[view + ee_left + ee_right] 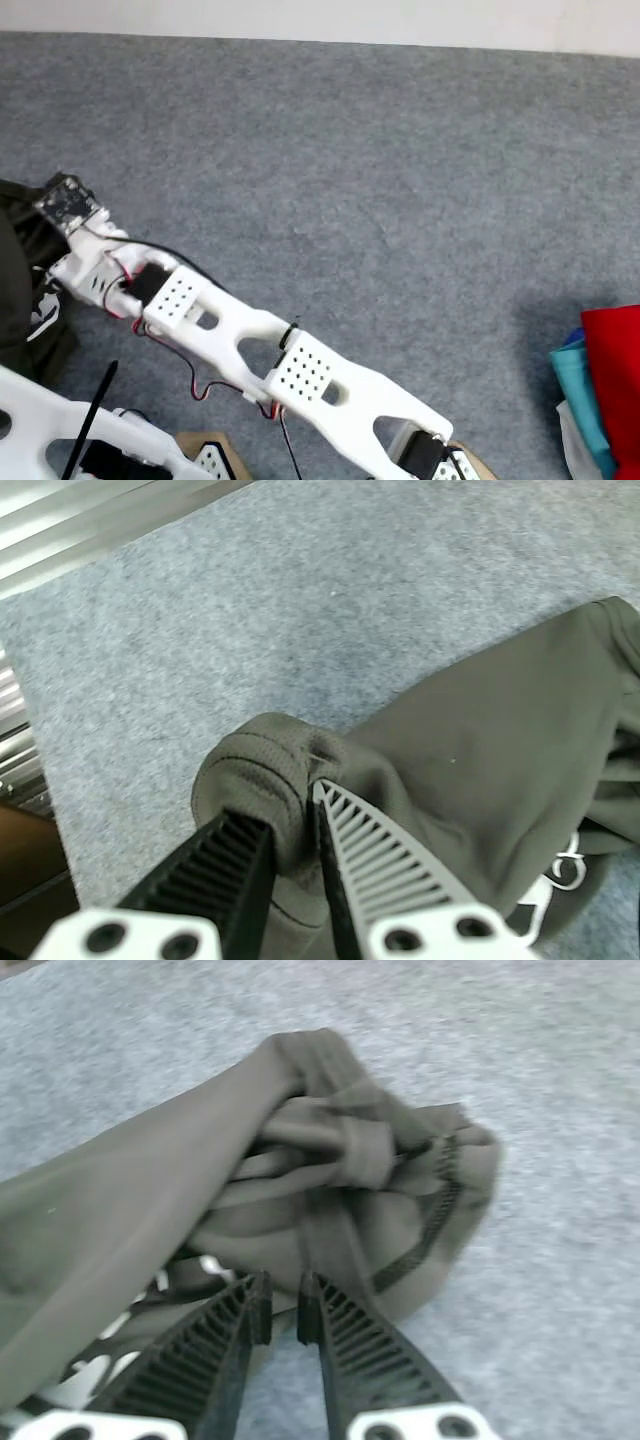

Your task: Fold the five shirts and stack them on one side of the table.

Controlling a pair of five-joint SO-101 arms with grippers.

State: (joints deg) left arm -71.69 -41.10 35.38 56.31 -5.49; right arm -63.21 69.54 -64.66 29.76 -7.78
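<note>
Lengthwise, olive shirt (480, 750) trails from pinching left hand (288, 815).

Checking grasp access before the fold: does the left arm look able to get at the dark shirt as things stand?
Yes, it seems so: the left gripper is shut on a bunched fold of the dark shirt, with nothing else between them, so the way looks free.

I count 2 white arms (300, 365) (40, 415) over 1 grey desk (400, 180), with 2 end effectors: the left end effector (290, 815) and the right end effector (283, 1285). There is 1 dark shirt (20, 290). A pile shows 4 colours: 1 red piece (612, 370), 1 teal piece (580, 390), 1 white piece (572, 435), 1 blue piece.
</note>
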